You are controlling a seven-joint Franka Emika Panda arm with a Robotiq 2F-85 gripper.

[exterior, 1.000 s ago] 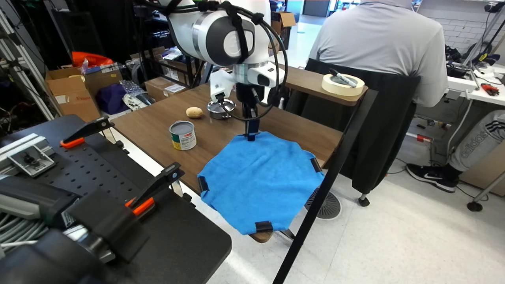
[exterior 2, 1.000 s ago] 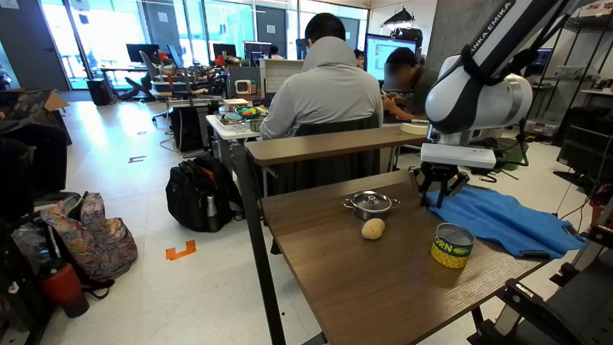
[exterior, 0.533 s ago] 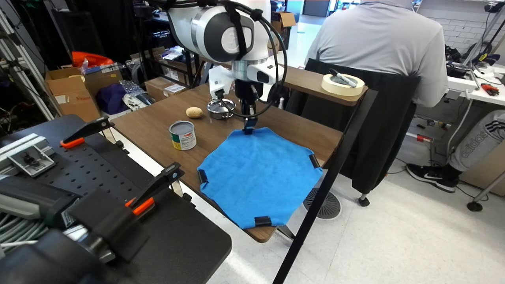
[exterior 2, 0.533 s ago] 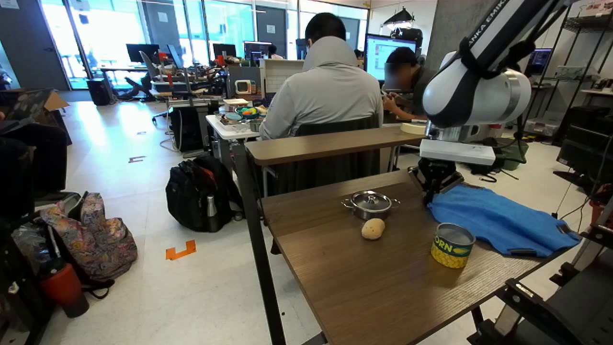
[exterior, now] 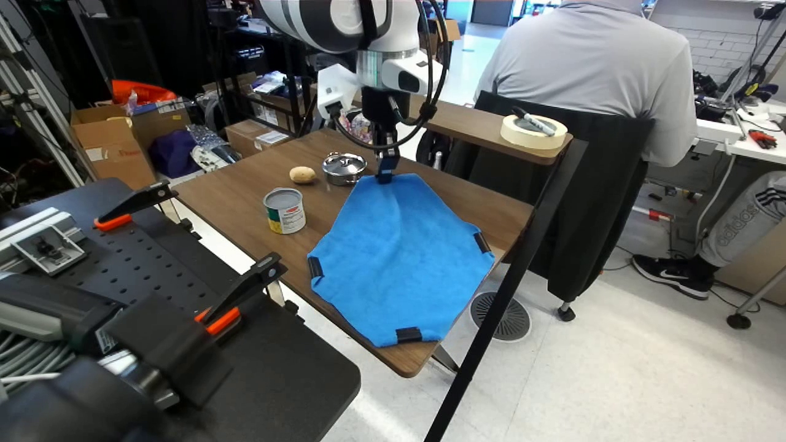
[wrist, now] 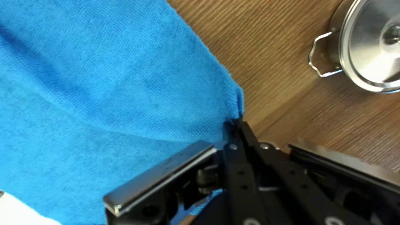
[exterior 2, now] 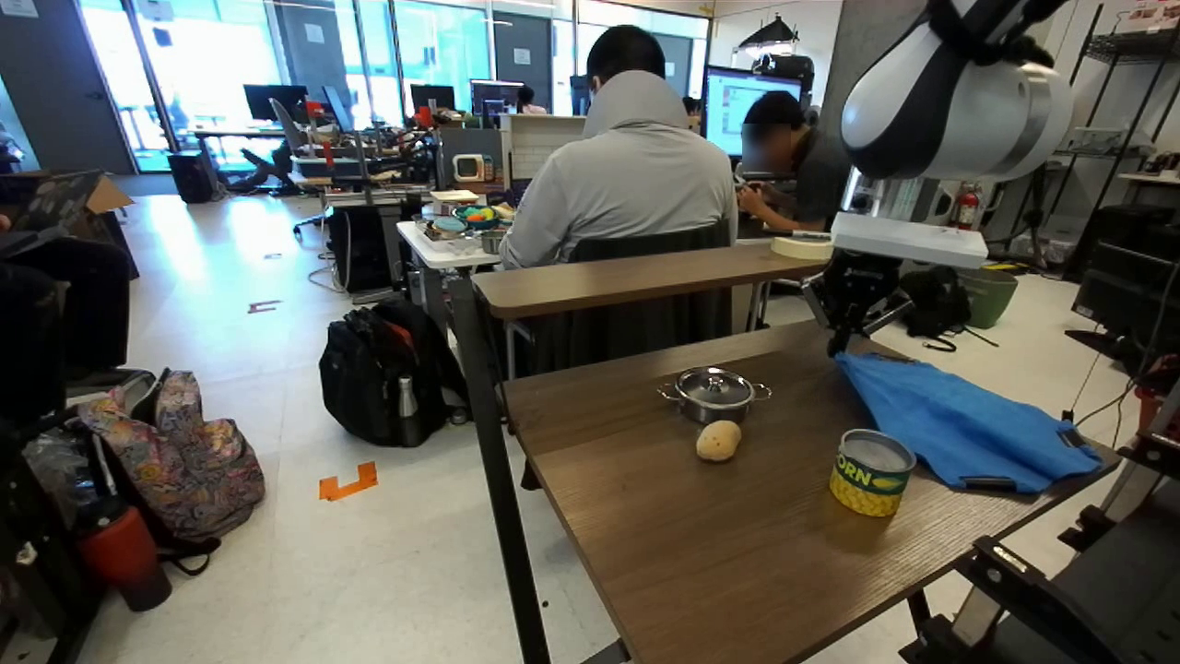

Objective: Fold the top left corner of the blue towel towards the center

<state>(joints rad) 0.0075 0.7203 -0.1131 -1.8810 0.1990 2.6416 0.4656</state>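
Blue towel (exterior: 402, 264) has shifted, pinched in the closed end effector (wrist: 237, 123).

In an exterior view, "ORN" stood on the green band of a can (exterior 2: 872, 480); in an exterior view, "adidas" ran along a grey trouser leg (exterior: 744, 218) and a white swoosh marked a black shoe (exterior: 668, 273), while print on a cardboard box (exterior: 116, 161) was illegible
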